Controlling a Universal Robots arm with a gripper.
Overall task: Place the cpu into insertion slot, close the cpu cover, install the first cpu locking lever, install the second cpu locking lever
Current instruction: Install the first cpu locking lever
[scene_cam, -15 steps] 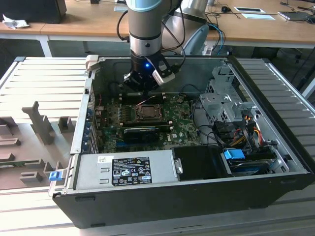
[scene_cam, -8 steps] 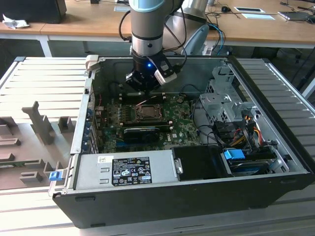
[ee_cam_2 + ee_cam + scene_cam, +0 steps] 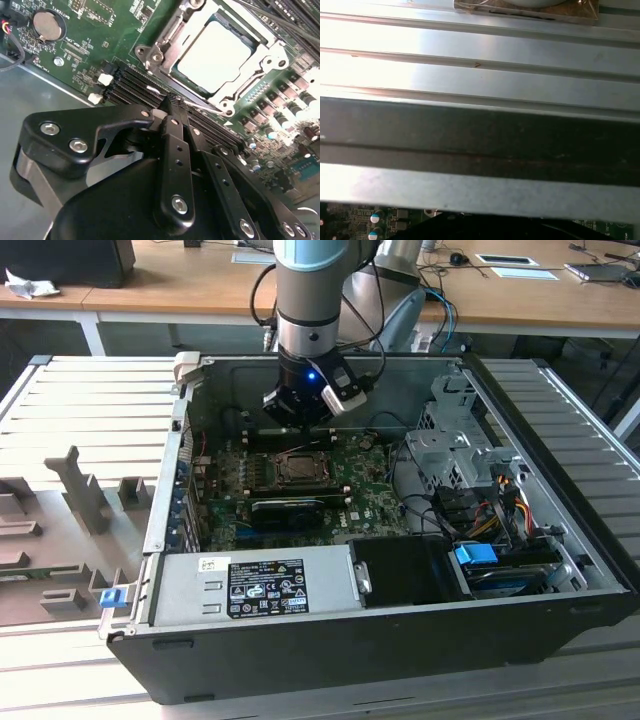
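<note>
In the second wrist view the cpu (image 3: 217, 52) lies flat in the insertion slot (image 3: 239, 89), its silver top showing through the window of the cpu cover (image 3: 161, 49), which lies down around it. A thin metal locking lever (image 3: 200, 104) runs along the socket edge nearest my gripper (image 3: 170, 101). The black fingers are closed together, and their tips sit right at that lever; I cannot tell whether they touch it. In the exterior view the gripper (image 3: 300, 418) hangs inside the open computer case, just behind the insertion slot (image 3: 297, 468).
Black memory slots (image 3: 132, 82) and a coin battery (image 3: 46, 25) lie beside the socket. A long black card (image 3: 290, 508), the power supply (image 3: 255, 585), a drive cage (image 3: 450, 450) and cables (image 3: 490, 510) crowd the case. The case wall (image 3: 480, 135) is close.
</note>
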